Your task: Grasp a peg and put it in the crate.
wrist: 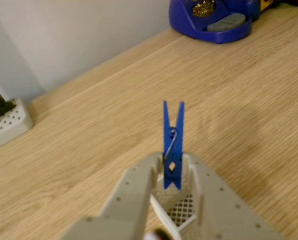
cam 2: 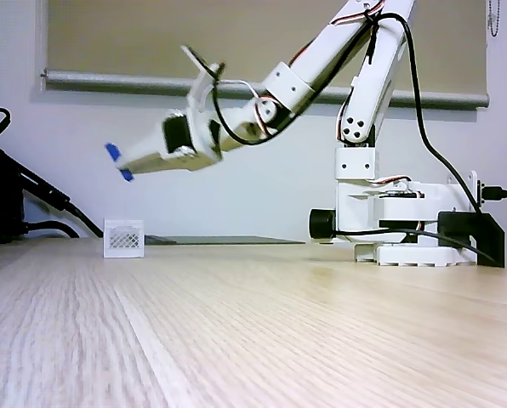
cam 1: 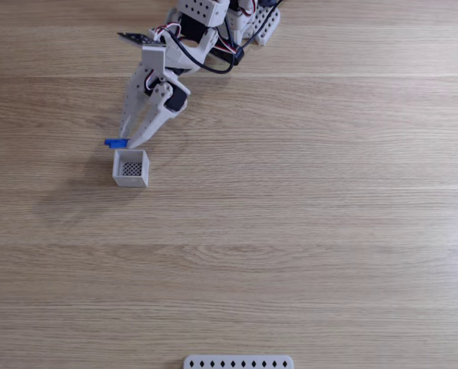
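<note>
The arm is carrying the peg (wrist: 173, 150) toward the crate (cam 1: 131, 168), so the transport step looks to be in hand and the drop not yet made. The gripper (wrist: 173, 167) is closing its two fingers (wrist: 136, 195) tightly on the blue clothespin, pinching it near its lower end so that most of its length is sticking out past the fingertips, with its two prongs pointing away from them. In a fixed view from the side, the gripper (cam 2: 128, 167) is hanging well above the table with the peg (cam 2: 117, 161) crosswise at its tip, and the crate (cam 2: 123, 238) is sitting below and slightly toward the arm's base from the fingertips. From above, the peg (cam 1: 116, 142) is lying just short of the crate's near rim, while in the wrist view the crate's grid bottom (wrist: 181, 207) is showing between and beneath the fingers. The next move probably calls for bringing the fingertips squarely over the opening, lowering a little, then opening. The surface is a pale wood-grain table (cam 1: 306, 231); a white perforated strip (cam 1: 238, 361) is lying far from the fingers, a blue holder (wrist: 214, 22) is standing beyond them, and a plain wall with a roller blind (cam 2: 262, 42) is closing the room behind.
</note>
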Controlling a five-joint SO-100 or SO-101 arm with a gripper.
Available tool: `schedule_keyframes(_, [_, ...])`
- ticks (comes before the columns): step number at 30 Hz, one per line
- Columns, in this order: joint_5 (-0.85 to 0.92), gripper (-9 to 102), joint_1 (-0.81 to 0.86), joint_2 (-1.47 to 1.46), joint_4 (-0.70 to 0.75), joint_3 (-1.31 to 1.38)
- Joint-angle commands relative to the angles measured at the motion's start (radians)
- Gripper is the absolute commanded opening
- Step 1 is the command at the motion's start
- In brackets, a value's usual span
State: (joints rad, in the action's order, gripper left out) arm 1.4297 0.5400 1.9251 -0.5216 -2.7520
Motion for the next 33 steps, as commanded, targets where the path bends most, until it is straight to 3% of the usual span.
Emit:
schedule_keyframes(1, [0.002, -1, 0.015, 0.021, -0.091, 0.011])
schedule_keyframes(19, [-0.006, 0, 0.002, -0.284, -0.118, 0.183])
schedule_keyframes(28, [-0.006, 13, 0.002, -0.284, -0.114, 0.169])
schedule_keyframes(31, [-0.006, 10, 0.002, -0.284, -0.112, 0.169])
schedule_keyframes(33, [-0.008, 1, 0.002, -0.284, -0.112, 0.169])
